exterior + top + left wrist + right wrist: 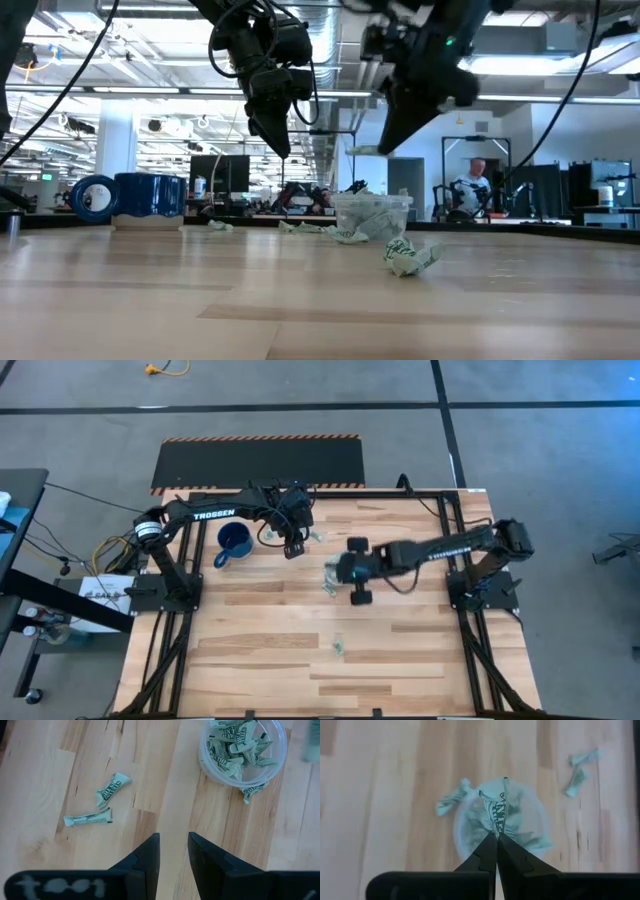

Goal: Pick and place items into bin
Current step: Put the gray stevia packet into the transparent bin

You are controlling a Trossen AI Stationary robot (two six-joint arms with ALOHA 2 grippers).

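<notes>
The bin, a clear plastic cup, stands upright mid-table and holds several green-and-white wrapped pieces. My right gripper hangs above the cup, shut on one wrapped piece. My left gripper is open, holds nothing and hovers over bare wood between the cup and the blue mug. Two loose pieces lie flat on the table ahead of it. Another piece lies against the cup's foot, and one lies nearer the table's near edge. My right gripper pinches one wrapped piece by its end between the two fingertips, coming from above and pointing down. The piece is lifted clear and sticks out beyond the fingertips, over the cup's open mouth.
A dark blue handled mug stands on the table's left, near the far edge. Two more pieces lie beside the cup. A lone piece lies toward the near edge amid bare wood. A person sits in the room beyond the table.
</notes>
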